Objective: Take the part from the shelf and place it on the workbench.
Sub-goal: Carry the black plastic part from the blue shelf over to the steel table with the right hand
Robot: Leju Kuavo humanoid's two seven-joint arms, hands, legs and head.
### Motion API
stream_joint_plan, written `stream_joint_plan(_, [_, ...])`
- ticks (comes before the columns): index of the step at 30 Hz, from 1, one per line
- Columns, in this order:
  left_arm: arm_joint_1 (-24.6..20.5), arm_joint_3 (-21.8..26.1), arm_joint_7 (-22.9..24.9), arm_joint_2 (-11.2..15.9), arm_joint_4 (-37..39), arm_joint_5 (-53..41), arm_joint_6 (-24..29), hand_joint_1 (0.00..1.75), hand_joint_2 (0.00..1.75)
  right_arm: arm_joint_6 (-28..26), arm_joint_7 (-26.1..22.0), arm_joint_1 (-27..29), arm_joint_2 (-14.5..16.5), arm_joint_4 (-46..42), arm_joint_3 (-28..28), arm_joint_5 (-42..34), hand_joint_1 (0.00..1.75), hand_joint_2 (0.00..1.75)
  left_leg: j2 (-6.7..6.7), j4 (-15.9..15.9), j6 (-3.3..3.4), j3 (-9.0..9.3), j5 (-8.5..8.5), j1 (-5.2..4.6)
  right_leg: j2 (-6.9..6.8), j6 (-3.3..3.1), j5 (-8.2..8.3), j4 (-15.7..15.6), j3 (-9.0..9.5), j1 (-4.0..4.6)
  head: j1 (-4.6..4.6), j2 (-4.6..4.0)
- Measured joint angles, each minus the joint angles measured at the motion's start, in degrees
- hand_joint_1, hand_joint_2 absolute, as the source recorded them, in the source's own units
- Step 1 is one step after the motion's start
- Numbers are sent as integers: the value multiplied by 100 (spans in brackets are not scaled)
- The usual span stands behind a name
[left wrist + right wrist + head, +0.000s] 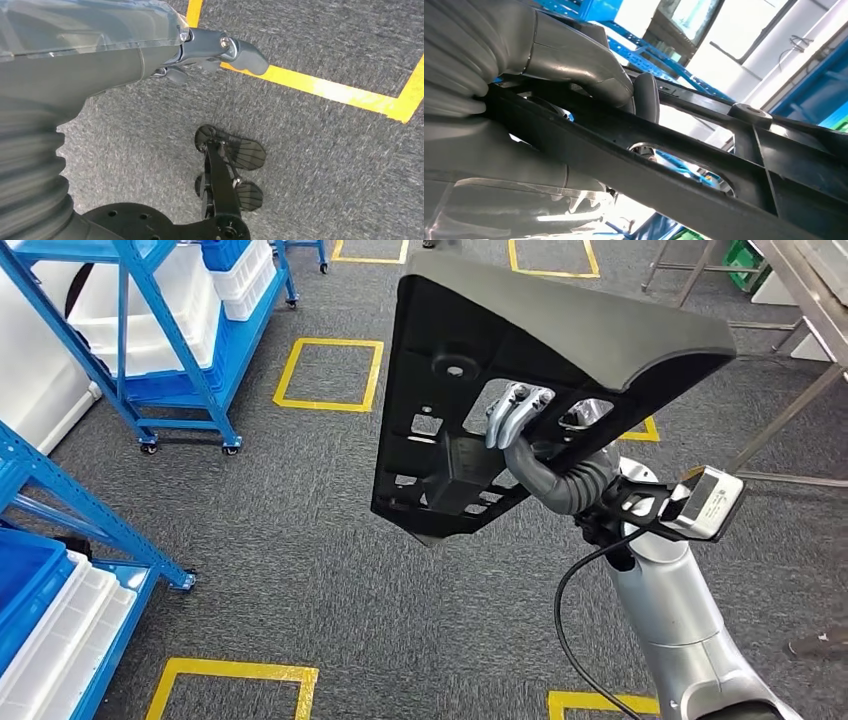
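Grey carpet with yellow taped squares [328, 373] is underfoot, so the carry step looks to be in hand. Nearest, the left hand [220, 52] is hung over the floor, fingers curled on nothing. Further out, the black part [520, 390] is gripped aloft by the right hand [530, 435]. Blue shelves [170, 330] are seen beyond; the workbench [800, 300] at far right probably needs to be faced next.

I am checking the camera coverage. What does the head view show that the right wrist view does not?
Head view alone: the whole black part above grey carpet, yellow floor squares, a blue shelf cart. Right wrist view alone: the thumb pressed on a rib of the part, seen close. Both: the right hand gripping the part.
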Motion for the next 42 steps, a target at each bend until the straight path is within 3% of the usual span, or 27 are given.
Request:
stream_joint_plan(1, [-8,-2,8,-15,0,1,-5,0,175,16,17,22,-25,-19,-16,-25,175,175,64,-30,39,18,17,0,-31,35,-10,15,-10,0,1,0])
stream_joint_plan(3, [-8,-4,28,-40,0,3,-12,0,175,51,33,45,-61,-41,-36,-59,175,175,203,-95,115,54,50,4,-309,86,-200,314,-146,22,1,0])
stream_joint_plan(5, [11,-11,48,-57,0,2,-13,0,175,82,38,67,-67,-41,-20,-66,175,175,345,-110,154,62,49,-23,-622,115,-584,1074,-503,12,1,0])
stream_joint_plan(7, [26,-24,59,-67,0,-2,-11,0,175,119,45,103,-67,-22,15,-66,175,175,483,-107,161,59,37,-41,-707,138,-778,1671,-798,-13,1,0])
stream_joint_plan(8, [26,-30,60,-71,0,-3,-11,0,175,132,48,117,-67,-11,30,-66,175,175,550,-106,159,63,29,-45,-725,141,-710,1646,-782,-20,1,0])
stream_joint_plan(9, [23,-35,60,-75,0,-3,-11,0,175,141,50,125,-67,-3,40,-66,175,175,612,-105,153,73,19,-48,-756,135,-549,1380,-639,-22,1,0])
stream_joint_plan(11, [15,-40,59,-88,0,-4,-11,0,175,147,51,124,-67,3,51,-77,175,175,722,-102,126,109,-12,-64,-962,83,-205,503,-155,16,1,0])
stream_joint_plan(13, [8,-44,43,-95,0,-1,-10,0,175,160,51,113,-67,9,66,-108,175,175,807,-97,78,136,-43,-84,-1119,12,-86,-6,111,73,1,0])
stream_joint_plan(15, [-1,-46,-2,-102,0,20,1,0,175,187,49,107,-68,28,96,-144,175,175,904,-102,26,162,-67,-92,-1048,-38,-93,-56,113,95,1,0])
stream_joint_plan(17, [-12,-46,-52,-111,-1,59,21,0,175,234,33,107,-68,60,141,-201,175,175,852,-17,-32,155,-160,-73,-933,-94,-72,-101,141,65,1,0])
stream_joint_plan(19, [-13,-46,-82,-116,-1,95,37,0,175,306,0,114,-66,92,219,-328,175,175,605,477,-76,-55,-450,-49,-823,-150,-52,-137,170,32,1,0])
stream_joint_plan(21, [-3,-46,-84,-117,0,113,50,0,175,414,-22,164,-66,112,305,-538,175,175,448,1287,-100,-450,-792,-43,-696,-174,-53,-135,173,31,1,0])
stream_joint_plan(22, [3,-46,-74,-118,0,117,61,0,175,480,-26,202,-66,117,338,-664,175,175,428,1564,-109,-604,-853,-41,-623,-176,-54,-132,175,31,1,0])
stream_joint_plan(23, [10,-47,-62,-120,0,121,74,0,175,544,-30,238,-66,118,358,-796,175,175,424,1628,-112,-663,-796,-37,-547,-173,-57,-125,178,30,1,0])
stream_joint_plan(24, [16,-48,-52,-121,0,130,92,0,175,602,-38,265,-66,115,376,-929,175,175,414,1457,-112,-612,-629,-31,-470,-166,-62,-115,184,26,1,0])
stream_joint_plan(25, [18,-48,-47,-123,0,143,114,0,175,650,-51,282,-66,104,391,-1047,175,175,360,1078,-110,-461,-385,-19,-394,-149,-74,-96,188,18,1,0])
stream_joint_plan(27, [25,-46,-38,-124,1,167,154,0,175,704,-94,303,-64,72,418,-1211,175,175,78,311,-104,-144,-41,19,-252,-97,-103,-35,163,11,1,0])
stream_joint_plan(29, [30,-47,-22,-128,2,175,181,0,175,715,-143,347,-63,37,437,-1285,175,175,-106,20,-78,-30,13,33,-137,-30,-107,2,107,-2,1,0])
stream_joint_plan(31, [24,-49,-11,-138,2,176,193,0,175,720,-193,403,-66,4,442,-1331,175,175,-5,-5,-16,-18,19,22,-50,42,-95,1,75,-25,0,0])
stream_joint_plan(33, [20,-50,-11,-148,2,175,193,0,175,747,-262,436,-82,-32,422,-1403,175,175,128,-47,63,8,39,22,-247,101,-220,187,-16,-18,1,0])
stream_joint_plan(35, [31,-54,-22,-143,2,169,179,0,175,776,-333,465,-96,-79,379,-1497,175,175,265,-70,120,20,42,7,-576,141,-543,789,-302,-14,2,0])
stream_joint_plan(37, [47,-69,-35,-129,2,162,161,0,175,781,-363,510,-96,-119,328,-1556,175,175,404,-68,141,20,29,-15,-686,167,-800,1464,-640,-34,2,0])
stream_joint_plan(38, [50,-79,-40,-124,2,161,156,0,175,781,-365,534,-96,-133,305,-1569,175,175,474,-67,141,24,20,-22,-705,170,-794,1580,-702,-41,2,0])
stream_joint_plan(39, [49,-87,-42,-122,2,159,152,0,175,781,-365,550,-97,-147,289,-1578,175,175,545,-66,137,31,10,-26,-726,166,-687,1468,-647,-44,2,0])
stream_joint_plan(40, [44,-93,-44,-121,2,158,150,0,175,781,-365,558,-97,-166,274,-1583,175,175,611,-66,129,46,-2,-30,-774,153,-508,1152,-482,-39,3,0])
stream_joint_plan(42, [37,-100,-45,-121,2,158,144,0,175,781,-364,553,-97,-208,248,-1586,175,175,725,-62,93,83,-35,-50,-1009,97,-215,367,-63,9,3,0])
